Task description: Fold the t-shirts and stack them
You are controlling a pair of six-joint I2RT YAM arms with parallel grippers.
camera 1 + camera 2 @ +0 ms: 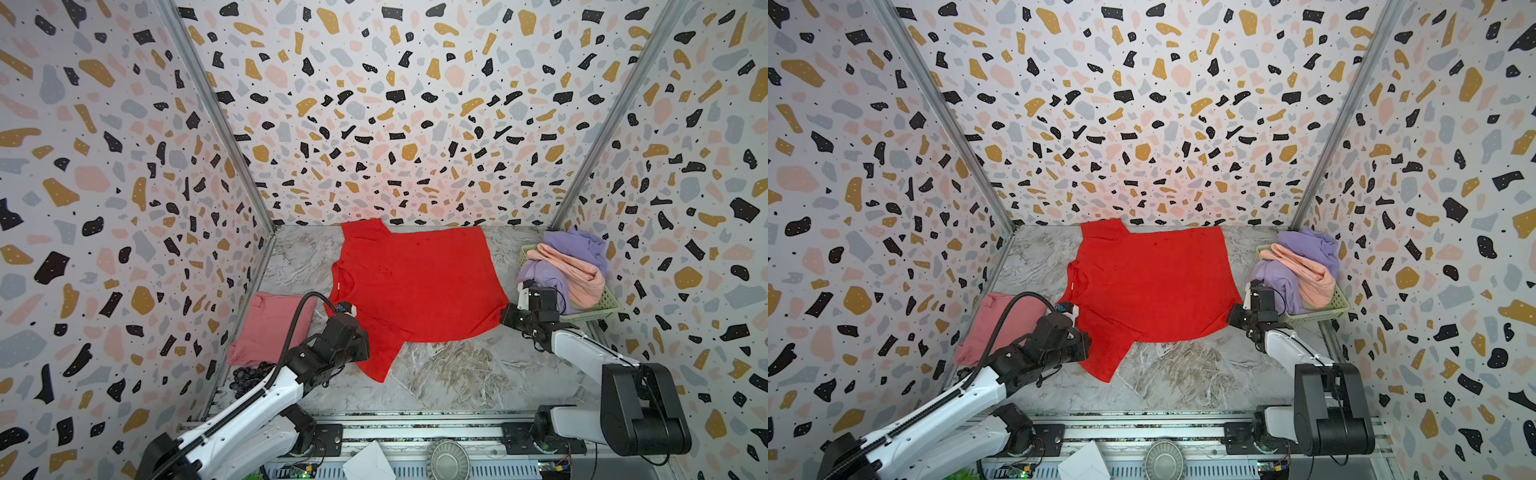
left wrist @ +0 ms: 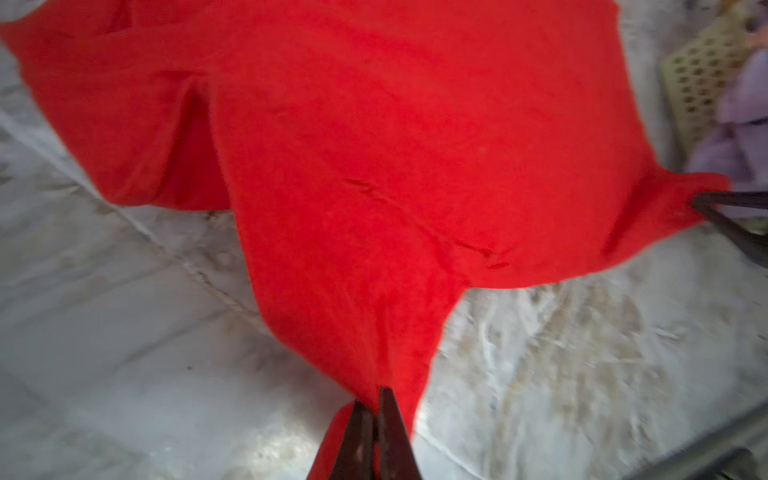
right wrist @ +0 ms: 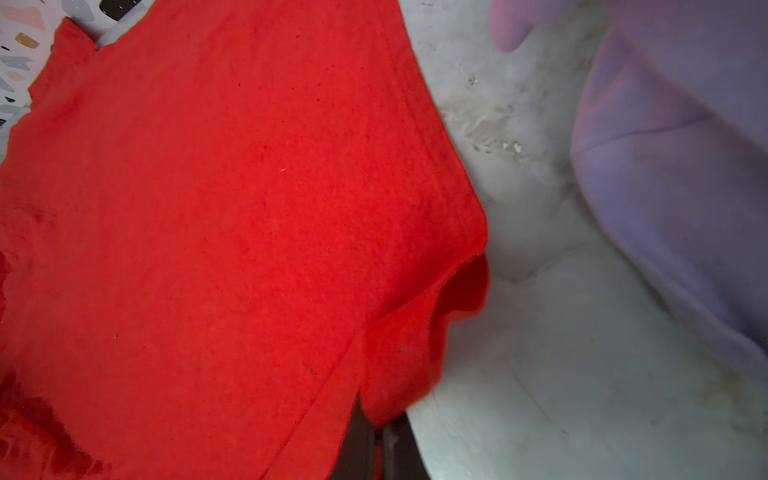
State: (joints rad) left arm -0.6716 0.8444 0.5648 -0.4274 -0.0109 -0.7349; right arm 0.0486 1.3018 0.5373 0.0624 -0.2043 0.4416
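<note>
A red t-shirt [image 1: 415,286] lies spread across the middle of my marbled grey worktop [image 1: 457,374], collar to the left and hem to the right. One short sleeve reaches the back wall, and the other trails toward the near edge.

My left gripper [image 2: 376,405] is at the shirt's near left side, by that trailing sleeve. In the left wrist view its dark fingers are pinched together on the red cloth, which gathers into a narrow peak at their tips. My right gripper [image 1: 505,316] is at the shirt's near right hem corner, clamped on it, and the fabric pulls to a point there. Between the two grips the near edge of the shirt sags in a shallow curve.

The cloth is soft, matte and slightly fuzzy, with a stitched hem band and a few small creases.

To the left, just beside my left arm, a rose pink t-shirt [image 1: 270,328] lies folded into a flat rectangle. Dark, round grapes [image 1: 249,378] sit at its near edge.

To the right, a pale green lattice plastic basket [image 1: 598,307] holds a crumpled lavender t-shirt [image 1: 540,274] with a peach t-shirt [image 1: 577,270] draped over it. The lavender cloth spills over the basket's side, close to my right gripper.
</note>
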